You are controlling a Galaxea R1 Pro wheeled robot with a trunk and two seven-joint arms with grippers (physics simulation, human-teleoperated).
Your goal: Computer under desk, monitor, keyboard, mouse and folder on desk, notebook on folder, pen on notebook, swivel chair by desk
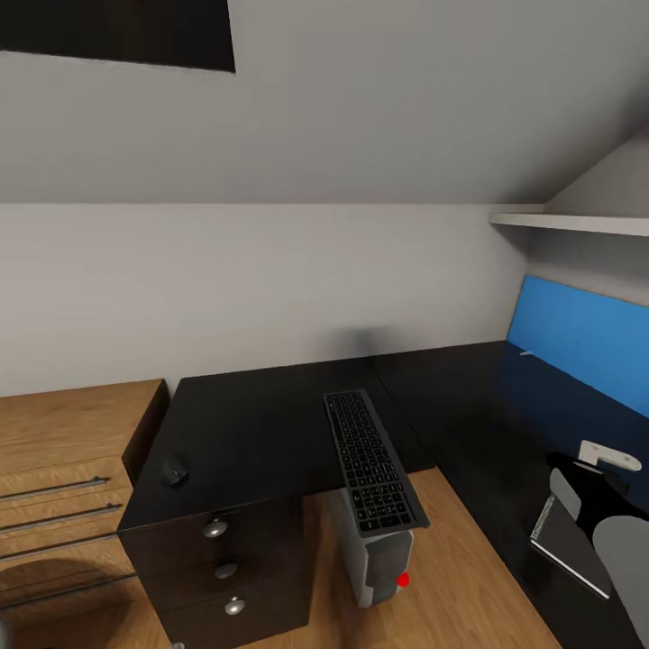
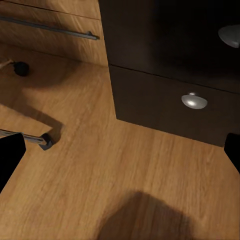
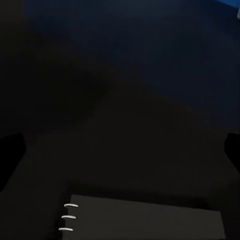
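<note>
Right gripper jaws wide apart, gripping nothing, poised over thin grey spiral-bound notebook on glossy black desk, probably for pickup; left jaws likewise spread, empty.

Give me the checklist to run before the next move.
1. keyboard fully on desk: not ok, near end overhangs the edge.
2. mouse beside keyboard: not ok, well apart, near the desk's left edge.
3. computer under desk: ok.
4. right gripper holding notebook: not ok, jaws open above it.
5. left gripper free: ok, open over the floor.
</note>
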